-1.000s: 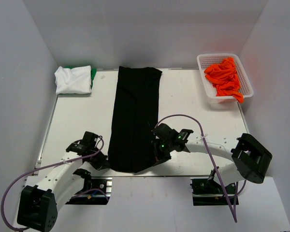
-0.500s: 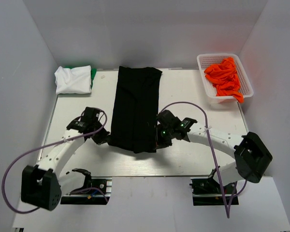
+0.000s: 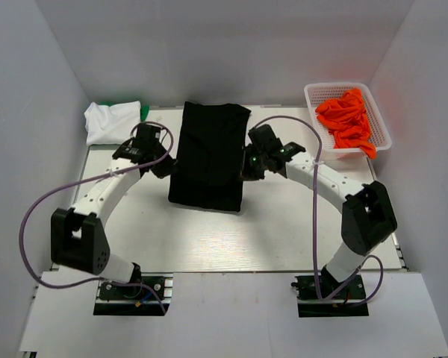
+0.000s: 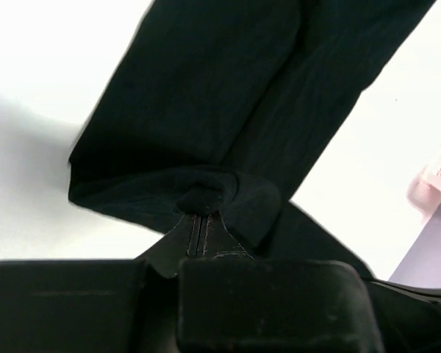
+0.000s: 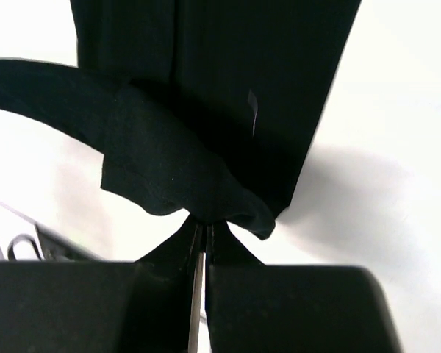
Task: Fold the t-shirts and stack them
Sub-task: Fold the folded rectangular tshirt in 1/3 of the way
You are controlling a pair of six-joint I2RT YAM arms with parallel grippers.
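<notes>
Black t-shirt [image 3: 209,153], pinched in both jaws, sits between white t-shirt [image 3: 112,123] and basket [image 3: 336,154] of orange t-shirts [image 3: 346,119].

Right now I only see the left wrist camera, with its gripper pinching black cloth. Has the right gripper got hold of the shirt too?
Observer: Yes, the right gripper is shut on a bunched edge of the black t-shirt.
Operator: Where is the finished pile?
Observer: A folded white t-shirt lies in the far left corner, with a green t-shirt showing at its right edge.
Operator: There's a bit of basket at my right edge. What's in it?
Observer: The white basket holds a heap of orange t-shirts.
</notes>
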